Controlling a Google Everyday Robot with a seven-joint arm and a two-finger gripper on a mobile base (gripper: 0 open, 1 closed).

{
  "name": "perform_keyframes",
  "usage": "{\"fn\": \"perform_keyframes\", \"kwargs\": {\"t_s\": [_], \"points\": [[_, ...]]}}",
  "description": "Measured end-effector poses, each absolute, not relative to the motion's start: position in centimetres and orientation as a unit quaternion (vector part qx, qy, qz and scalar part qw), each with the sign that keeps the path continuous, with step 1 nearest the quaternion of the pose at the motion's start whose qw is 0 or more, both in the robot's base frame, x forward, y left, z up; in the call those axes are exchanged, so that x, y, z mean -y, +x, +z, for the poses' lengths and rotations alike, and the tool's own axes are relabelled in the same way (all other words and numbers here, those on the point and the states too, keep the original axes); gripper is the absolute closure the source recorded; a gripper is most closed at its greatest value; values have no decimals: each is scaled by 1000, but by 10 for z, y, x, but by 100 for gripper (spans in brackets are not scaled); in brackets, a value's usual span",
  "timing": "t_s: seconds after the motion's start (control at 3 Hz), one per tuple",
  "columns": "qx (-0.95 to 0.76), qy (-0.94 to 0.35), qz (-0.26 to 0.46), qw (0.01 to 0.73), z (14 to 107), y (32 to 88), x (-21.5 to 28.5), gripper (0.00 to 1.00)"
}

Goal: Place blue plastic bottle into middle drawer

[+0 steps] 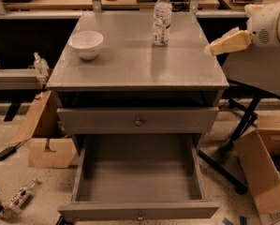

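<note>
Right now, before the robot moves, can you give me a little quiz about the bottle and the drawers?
1. True or false: the blue plastic bottle lies inside the middle drawer.
2. Where is the gripper? A) at the picture's right, beside the cabinet top, apart from the bottle; B) clamped round the bottle; C) down in the drawer.
3. Fill the gap: the white bowl sits on the cabinet top, and the middle drawer is pulled ____.
Key: 1 false, the bottle stands upright on the cabinet top; 2 A; 3 open.
</note>
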State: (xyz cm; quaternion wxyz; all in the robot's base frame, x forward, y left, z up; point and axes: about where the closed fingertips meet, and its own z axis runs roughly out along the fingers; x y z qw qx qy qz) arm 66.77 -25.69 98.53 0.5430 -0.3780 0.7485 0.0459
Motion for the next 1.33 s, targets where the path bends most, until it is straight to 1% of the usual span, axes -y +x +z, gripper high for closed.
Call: {"fn": "perform_keyframes", "kwargs": {"t_s": [0.33, 0.67, 1.0, 1.33], "points": [[-748, -368, 67, 548, 976, 674, 245, 0], [-729, -352, 114, 575, 965, 703, 217, 0], [-706, -331, 167, 604, 943, 756, 185, 0], [-692, -306, 195, 623, 921, 813, 161, 0]]}}
